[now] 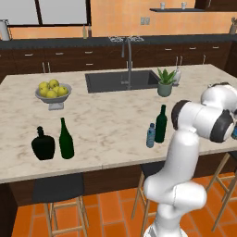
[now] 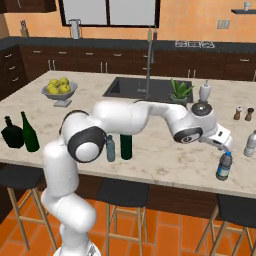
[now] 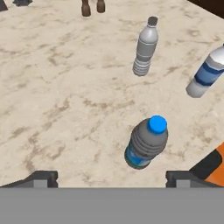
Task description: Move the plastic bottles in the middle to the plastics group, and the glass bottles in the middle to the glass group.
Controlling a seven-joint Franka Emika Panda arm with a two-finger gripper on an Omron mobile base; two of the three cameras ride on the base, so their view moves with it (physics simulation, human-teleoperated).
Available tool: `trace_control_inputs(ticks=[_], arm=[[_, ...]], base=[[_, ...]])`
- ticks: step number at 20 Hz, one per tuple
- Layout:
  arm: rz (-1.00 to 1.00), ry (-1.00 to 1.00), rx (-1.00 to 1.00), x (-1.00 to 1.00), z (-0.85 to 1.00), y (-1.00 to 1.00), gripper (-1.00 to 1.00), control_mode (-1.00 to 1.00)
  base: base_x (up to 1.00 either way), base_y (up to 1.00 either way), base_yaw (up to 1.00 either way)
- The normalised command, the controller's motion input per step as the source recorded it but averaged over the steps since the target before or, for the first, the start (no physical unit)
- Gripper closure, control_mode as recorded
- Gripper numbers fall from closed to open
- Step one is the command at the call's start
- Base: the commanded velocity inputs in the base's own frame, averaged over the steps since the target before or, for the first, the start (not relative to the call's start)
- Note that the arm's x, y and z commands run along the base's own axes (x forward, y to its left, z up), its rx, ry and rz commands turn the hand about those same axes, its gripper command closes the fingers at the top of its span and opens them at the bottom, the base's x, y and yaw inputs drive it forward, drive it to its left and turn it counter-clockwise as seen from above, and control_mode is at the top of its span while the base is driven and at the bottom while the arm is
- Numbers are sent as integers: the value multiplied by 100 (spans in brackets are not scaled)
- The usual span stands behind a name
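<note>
1. Right base view, far left: I see the squat black bottle (image 2: 12, 133) and a tall green bottle (image 2: 30, 133) standing just beside each other, forming the glass group. Behind them, a bowl (image 2: 60, 95) holds yellow fruit.
2. Middle: one small water bottle (image 2: 110, 149) and the dark green wine bottle (image 2: 126, 146) wait next to each other near the counter's front edge, partly behind my arm.
3. Right: my gripper (image 2: 226, 145) hovers just above a capped water bottle (image 2: 224, 166) standing near the front edge, with another plastic bottle (image 2: 250, 144) close by. In the hand view the tips sit wide apart, clear of the blue cap, so the pincer is open and holds nothing.
4. Risk, as I judge it: this bottle stands close to the edge; a careless retreat could clip its cap and tip it off the counter or into its neighbours.
</note>
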Motion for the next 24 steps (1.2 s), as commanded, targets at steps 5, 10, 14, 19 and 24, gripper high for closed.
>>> trace_control_inputs(ticks=[5, 10, 14, 19, 24], arm=[[7, 0, -9, -26, 0, 100, -100, -100], [10, 0, -7, -7, 1, 100, -100, -100], [3, 0, 0, -1, 9, 100, -100, -100], [0, 0, 0, 0, 13, 100, -100, -100], [-2, -1, 0, -13, 13, 89, -100, -100]], base=[[0, 0, 0], [0, 0, 0], [0, 0, 0], [0, 0, 0], [0, 0, 0]])
